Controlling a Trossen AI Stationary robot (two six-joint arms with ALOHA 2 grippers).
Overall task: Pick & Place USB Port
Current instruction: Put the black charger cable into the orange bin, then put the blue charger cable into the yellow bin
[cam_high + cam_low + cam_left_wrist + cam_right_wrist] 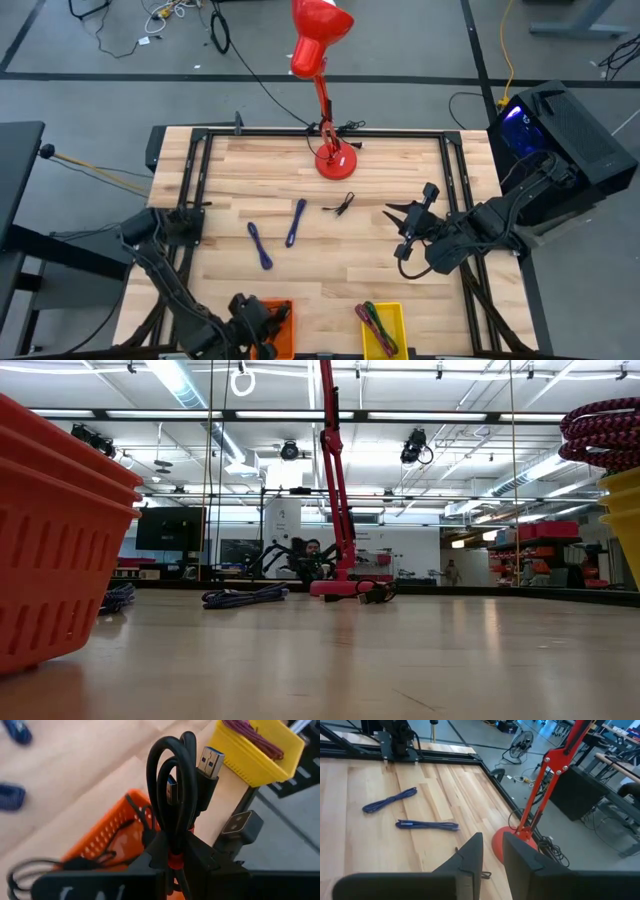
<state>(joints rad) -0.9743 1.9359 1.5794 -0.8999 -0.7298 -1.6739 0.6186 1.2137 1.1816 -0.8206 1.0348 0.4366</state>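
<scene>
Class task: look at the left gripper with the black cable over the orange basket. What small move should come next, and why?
Probably lower a little and open the fingers. The left gripper is shut on the coiled black cable, and the orange basket, already holding black cables, lies right below it. The right gripper waits over the table, holding nothing.

My left gripper (172,855) is clamped on a coiled black USB cable (172,790), bound by a red tie, standing upright at frame centre above the orange basket (107,827). Its blue-tongued plug points up. A second black cable (341,205) lies loose mid-table, centre of the high view.
</scene>
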